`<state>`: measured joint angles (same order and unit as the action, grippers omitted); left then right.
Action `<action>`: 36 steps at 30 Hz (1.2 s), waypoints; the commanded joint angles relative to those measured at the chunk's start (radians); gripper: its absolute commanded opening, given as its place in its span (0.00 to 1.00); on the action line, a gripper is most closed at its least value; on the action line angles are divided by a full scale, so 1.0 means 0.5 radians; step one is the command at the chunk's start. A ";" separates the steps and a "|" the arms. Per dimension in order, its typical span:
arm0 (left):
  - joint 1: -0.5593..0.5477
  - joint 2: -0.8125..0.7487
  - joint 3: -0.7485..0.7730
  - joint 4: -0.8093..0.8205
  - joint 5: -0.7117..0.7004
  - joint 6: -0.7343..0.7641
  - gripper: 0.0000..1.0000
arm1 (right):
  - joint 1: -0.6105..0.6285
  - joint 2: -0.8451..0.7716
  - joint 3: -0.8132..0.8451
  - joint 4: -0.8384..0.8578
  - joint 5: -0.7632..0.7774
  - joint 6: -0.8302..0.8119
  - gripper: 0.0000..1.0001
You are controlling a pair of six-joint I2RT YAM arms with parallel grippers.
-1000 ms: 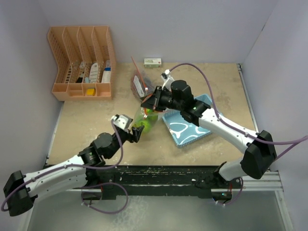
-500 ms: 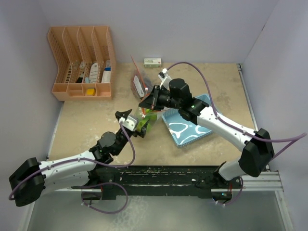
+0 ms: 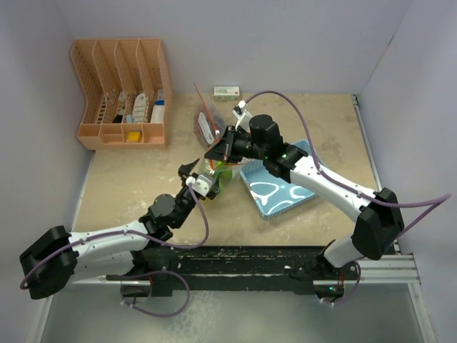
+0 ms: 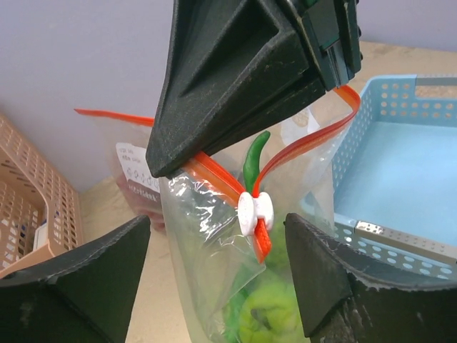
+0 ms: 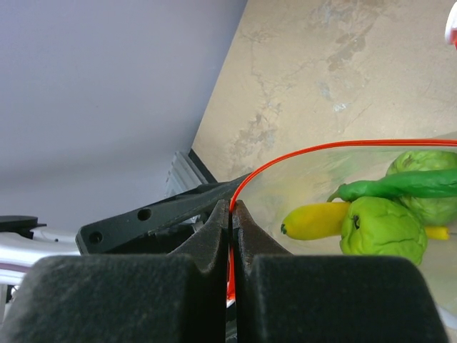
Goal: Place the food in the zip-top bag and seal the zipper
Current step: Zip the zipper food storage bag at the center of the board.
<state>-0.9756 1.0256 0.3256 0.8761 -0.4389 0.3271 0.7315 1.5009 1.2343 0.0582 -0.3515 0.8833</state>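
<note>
Behind right claw [image 4: 166, 158], zipper [image 4: 303, 143] partly hidden.

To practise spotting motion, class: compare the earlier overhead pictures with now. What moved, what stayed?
The left gripper swung forward to the zip-top bag, its open jaws now flanking the white slider. The right gripper stayed shut on the zipper; the food stayed inside and the blue basket kept its place.
</note>
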 commanded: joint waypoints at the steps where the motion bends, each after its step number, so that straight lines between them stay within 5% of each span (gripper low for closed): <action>1: 0.009 -0.004 0.094 0.175 0.019 0.046 0.76 | -0.028 -0.023 0.108 0.072 -0.040 -0.001 0.00; 7: 0.009 0.040 0.091 0.262 0.025 0.066 0.43 | -0.030 -0.017 0.111 0.068 -0.052 0.004 0.00; 11: 0.009 0.044 0.093 0.274 0.067 0.033 0.33 | -0.033 -0.020 0.119 0.051 -0.041 0.004 0.00; 15: 0.011 -0.080 0.088 0.181 0.048 -0.028 0.00 | -0.054 -0.023 0.139 0.010 -0.021 -0.003 0.00; 19: 0.010 -0.378 0.168 -0.255 0.060 -0.168 0.00 | -0.084 -0.034 0.163 -0.085 0.013 -0.096 0.02; 25: 0.012 -0.728 0.429 -1.125 0.217 -0.387 0.00 | -0.120 -0.225 0.145 -0.117 0.037 -0.602 0.38; 29: 0.014 -0.872 0.570 -1.553 0.325 -0.463 0.00 | -0.119 -0.388 0.181 -0.182 0.046 -1.026 0.44; 36: 0.012 -0.946 0.846 -2.152 0.540 -0.588 0.00 | -0.119 -0.677 0.071 0.063 -0.440 -1.666 0.52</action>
<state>-0.9699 0.5709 0.6537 -0.0200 -0.2638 0.0952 0.6720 1.2388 1.2736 -0.0330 -0.4015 0.3260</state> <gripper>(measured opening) 0.006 0.530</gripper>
